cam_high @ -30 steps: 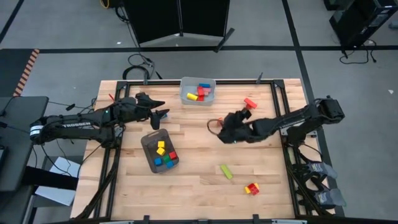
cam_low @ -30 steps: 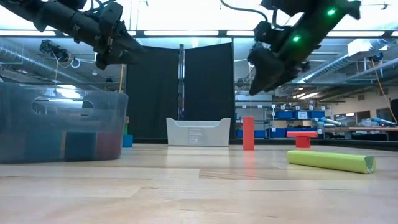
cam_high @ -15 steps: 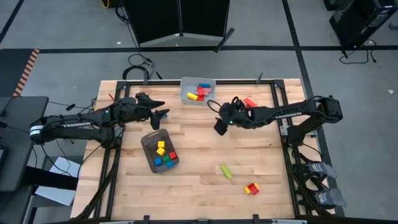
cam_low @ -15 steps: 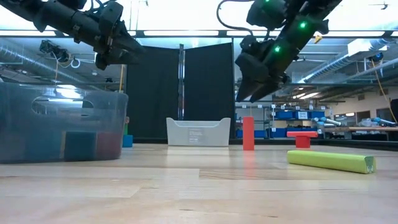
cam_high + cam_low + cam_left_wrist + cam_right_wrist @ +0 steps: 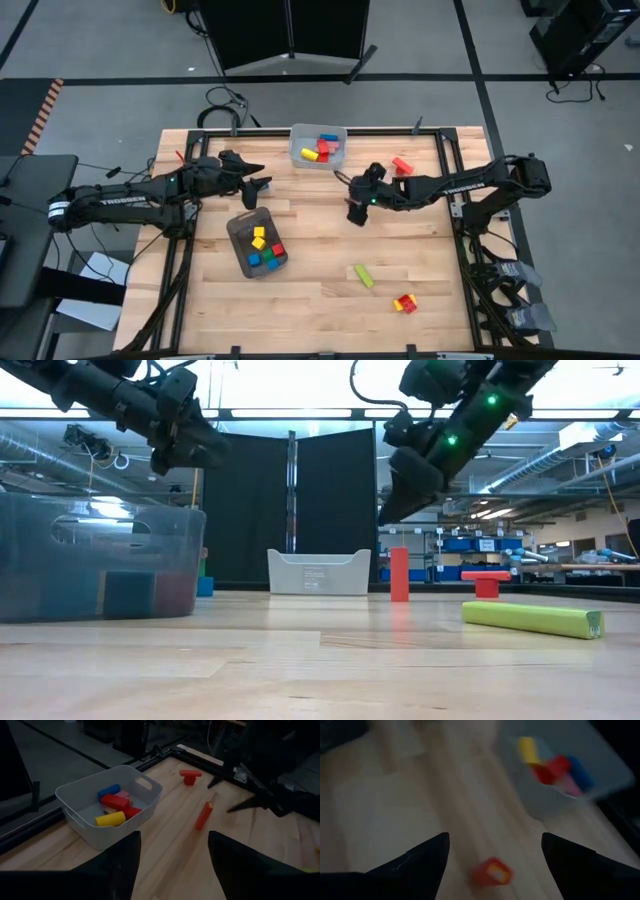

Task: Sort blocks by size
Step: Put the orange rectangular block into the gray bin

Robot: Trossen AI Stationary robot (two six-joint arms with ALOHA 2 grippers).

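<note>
Left arm extended from the table's left side, its gripper (image 5: 262, 178) raised above the surface with fingers (image 5: 120, 865) spread apart; right arm reaching in from the right, its gripper (image 5: 354, 213) likewise raised and parted, holding nothing.

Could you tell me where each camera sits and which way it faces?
High view: overhead, straight down; both arms, left gripper, right gripper.
Low view: tabletop level, across the table; both arms enter from above.
Left wrist view: past its open fingers toward the light bin.
Right wrist view: past its open fingers down at a standing red bar.
Shared: that bin and red bar.
</note>
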